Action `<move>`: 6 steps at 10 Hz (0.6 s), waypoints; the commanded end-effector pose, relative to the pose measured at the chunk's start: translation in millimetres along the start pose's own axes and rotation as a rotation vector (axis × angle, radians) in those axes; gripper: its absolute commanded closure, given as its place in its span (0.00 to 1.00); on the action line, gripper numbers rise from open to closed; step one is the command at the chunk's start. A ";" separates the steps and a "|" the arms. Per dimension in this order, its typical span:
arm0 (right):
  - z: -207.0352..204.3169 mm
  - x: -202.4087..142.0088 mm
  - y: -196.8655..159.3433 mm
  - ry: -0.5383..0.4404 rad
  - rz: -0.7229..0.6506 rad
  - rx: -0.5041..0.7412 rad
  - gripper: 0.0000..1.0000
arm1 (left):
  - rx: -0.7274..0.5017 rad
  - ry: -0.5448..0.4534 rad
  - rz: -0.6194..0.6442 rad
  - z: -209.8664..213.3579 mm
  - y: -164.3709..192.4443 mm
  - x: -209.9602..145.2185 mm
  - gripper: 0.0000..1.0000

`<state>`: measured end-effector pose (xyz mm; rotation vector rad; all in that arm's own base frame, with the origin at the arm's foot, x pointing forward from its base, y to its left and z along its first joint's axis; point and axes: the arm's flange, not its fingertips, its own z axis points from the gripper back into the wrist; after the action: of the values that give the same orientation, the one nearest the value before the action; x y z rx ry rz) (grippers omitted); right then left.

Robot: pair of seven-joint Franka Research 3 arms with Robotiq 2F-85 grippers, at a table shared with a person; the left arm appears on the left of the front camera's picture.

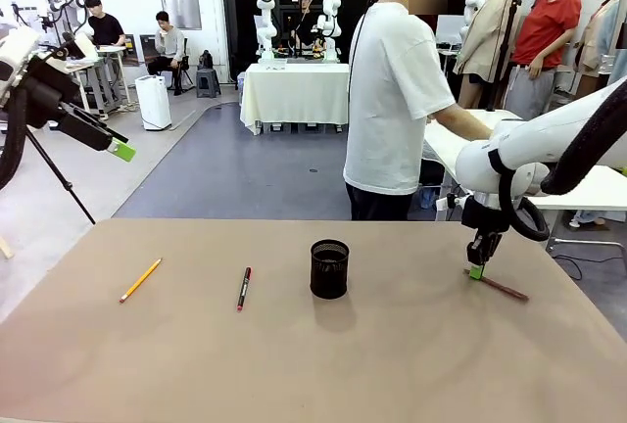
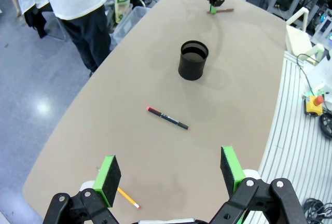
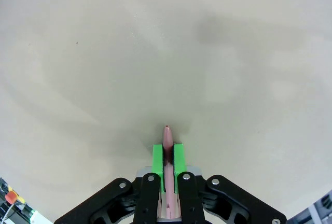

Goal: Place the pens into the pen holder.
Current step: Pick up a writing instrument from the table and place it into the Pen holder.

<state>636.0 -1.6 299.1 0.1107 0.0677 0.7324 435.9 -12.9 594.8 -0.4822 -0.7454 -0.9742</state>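
The black mesh pen holder (image 1: 329, 268) stands upright mid-table, seen too as pen holder (image 2: 193, 60). A black pen with red ends (image 1: 243, 288) lies left of it, pen (image 2: 167, 118). Farther left lies the yellow-orange pencil (image 1: 140, 280), its tip by my left fingers as pencil (image 2: 127, 197). My right gripper (image 1: 476, 270) is down at the table's right side, shut on the brownish-red pencil (image 1: 502, 286); the pencil (image 3: 167, 140) sticks out between the green pads (image 3: 157, 160). My left gripper (image 2: 168, 171) hangs open high above the left end, also seen as left gripper (image 1: 120, 150).
A person in a white shirt (image 1: 392, 100) stands at the far edge behind the holder. The table's near edge runs beside a white rail with a yellow button box (image 2: 314, 102). Bare tabletop (image 1: 323, 364) lies in front.
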 end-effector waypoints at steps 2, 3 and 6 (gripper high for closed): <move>1.9 3.7 18.2 0.044 0.013 -0.051 1.00 | 0.003 -0.002 -0.001 1.5 -0.2 0.5 0.00; 13.1 3.5 23.0 0.032 0.014 -0.043 1.00 | 0.003 -0.002 -0.001 1.5 -0.2 0.5 0.00; 77.4 -5.7 27.7 -0.306 0.037 0.172 1.00 | 0.003 -0.002 -0.001 1.5 -0.2 0.5 0.00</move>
<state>631.8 19.7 361.7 0.2339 -0.0633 0.7277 435.9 -12.9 594.8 -0.4823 -0.7453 -0.9742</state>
